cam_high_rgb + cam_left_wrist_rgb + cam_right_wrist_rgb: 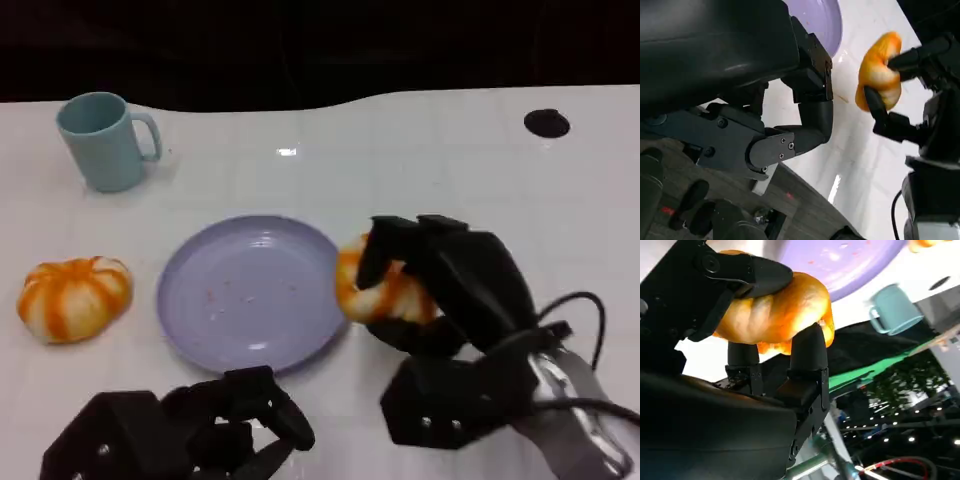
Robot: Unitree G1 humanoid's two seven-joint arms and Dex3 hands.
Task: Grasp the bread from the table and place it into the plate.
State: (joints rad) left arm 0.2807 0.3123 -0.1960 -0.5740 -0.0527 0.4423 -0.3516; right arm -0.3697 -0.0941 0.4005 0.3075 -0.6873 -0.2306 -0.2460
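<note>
White table (450, 160) carries everything, and the lavender plate (250, 292) sits at its middle, bare apart from a few crumbs. My right hand (450, 300) is just right of the plate's rim, its fingers (385, 245) wrapped over the bread (372, 290), an orange-and-white bun; the right wrist view shows one finger across its top and others underneath, so I am holding it. I judge it raised off the table, level with the plate's right edge and not yet over the dish.

My biggest worry is the rim: carried left too low, the bun or my lower fingers could catch the edge and shove or tip the plate. Next is the grip. The bun is soft and rounded, so a loose hold could let it roll out short of the plate. My left hand (190, 430) hovers above the table near the front edge, fingers curled in on nothing; it is just near of the plate and could nudge it if it shifted. A second bun (75, 297) lies far left and a teal mug (102, 140) far back left, both well apart from my path.
</note>
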